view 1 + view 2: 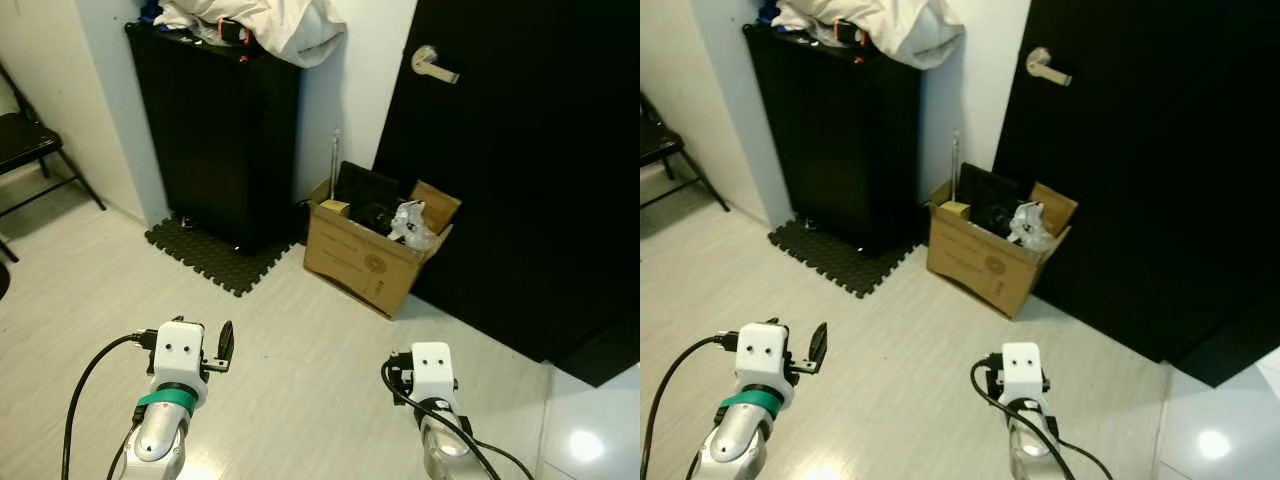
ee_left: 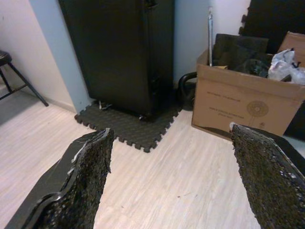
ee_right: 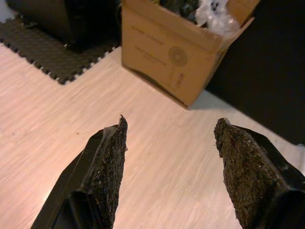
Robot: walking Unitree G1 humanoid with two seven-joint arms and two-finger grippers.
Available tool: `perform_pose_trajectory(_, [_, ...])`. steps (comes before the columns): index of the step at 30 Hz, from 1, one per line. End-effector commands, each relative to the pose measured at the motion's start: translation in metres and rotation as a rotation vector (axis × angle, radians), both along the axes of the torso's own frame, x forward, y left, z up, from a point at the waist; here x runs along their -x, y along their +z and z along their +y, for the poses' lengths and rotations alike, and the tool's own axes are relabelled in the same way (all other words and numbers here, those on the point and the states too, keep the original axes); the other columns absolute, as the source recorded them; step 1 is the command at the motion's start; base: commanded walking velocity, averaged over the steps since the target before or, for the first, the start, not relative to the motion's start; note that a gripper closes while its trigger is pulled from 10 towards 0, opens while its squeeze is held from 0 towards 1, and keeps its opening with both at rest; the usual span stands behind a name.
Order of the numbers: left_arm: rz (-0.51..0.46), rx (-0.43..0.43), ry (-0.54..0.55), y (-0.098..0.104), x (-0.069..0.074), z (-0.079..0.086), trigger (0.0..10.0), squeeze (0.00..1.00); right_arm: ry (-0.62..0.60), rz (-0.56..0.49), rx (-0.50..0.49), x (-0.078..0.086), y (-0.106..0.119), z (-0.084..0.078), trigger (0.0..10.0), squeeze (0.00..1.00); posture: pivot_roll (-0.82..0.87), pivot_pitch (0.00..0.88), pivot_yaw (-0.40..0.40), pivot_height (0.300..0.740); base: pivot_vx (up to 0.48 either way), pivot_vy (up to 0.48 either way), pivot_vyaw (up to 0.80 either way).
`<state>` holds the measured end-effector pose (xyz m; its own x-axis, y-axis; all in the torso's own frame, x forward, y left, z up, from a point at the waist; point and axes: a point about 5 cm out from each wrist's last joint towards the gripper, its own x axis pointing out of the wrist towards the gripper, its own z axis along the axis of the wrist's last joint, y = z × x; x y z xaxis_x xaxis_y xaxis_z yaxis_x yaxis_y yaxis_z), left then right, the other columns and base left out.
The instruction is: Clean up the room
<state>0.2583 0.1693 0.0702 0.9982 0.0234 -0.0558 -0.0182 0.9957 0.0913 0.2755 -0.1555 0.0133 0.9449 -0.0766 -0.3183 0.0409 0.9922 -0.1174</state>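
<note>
Chair point(image 1: 25, 150) seen at far left, by wall. Black cabinet point(image 1: 220, 140) next, bedding point(image 1: 270, 25) piled on top, foam mat point(image 1: 215, 255) under it. Left pincer point(image 2: 167, 181) spread, nothing held, well above floor point(image 1: 300, 350). Box point(image 1: 375, 255) with rubbish stood against door point(image 1: 520, 170). Right pincer point(image 3: 169, 167) spread, nothing held. Risk judged: if approach is made too fast, box could be pushed or tipped, contents spilled; mat edge could be caught.
</note>
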Motion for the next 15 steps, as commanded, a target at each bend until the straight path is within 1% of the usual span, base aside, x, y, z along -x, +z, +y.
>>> perform_pose_trajectory(1, [0.020,0.008,-0.003,-0.005,0.003,0.000,10.0,0.00,-0.012,0.044,-0.016,0.003,-0.007,-0.001,10.0,0.00,0.10,0.000,0.012,0.740,0.000,0.000,0.00])
perform_pose_trajectory(9, [0.029,-0.015,0.038,-0.006,0.000,0.005,10.0,0.00,0.005,0.048,-0.013,-0.001,-0.007,0.003,10.0,0.00,0.11,0.000,-0.014,0.740,0.000,0.000,0.00])
perform_pose_trajectory(10, [0.026,-0.014,0.051,-0.005,0.000,0.007,10.0,0.00,0.032,0.040,0.016,-0.005,-0.005,0.006,10.0,0.00,0.11,0.000,-0.034,0.740,0.000,0.000,0.00])
perform_pose_trajectory(11, [0.025,-0.014,0.055,-0.005,0.000,0.008,10.0,0.00,0.040,0.040,0.030,-0.007,-0.004,0.006,10.0,0.00,0.11,0.000,-0.034,0.740,0.000,0.000,0.00])
perform_pose_trajectory(15, [0.015,-0.013,0.061,-0.004,-0.002,0.009,10.0,0.00,0.048,0.043,0.024,-0.012,-0.002,0.007,10.0,0.00,0.11,0.000,-0.046,0.740,0.000,0.000,0.00])
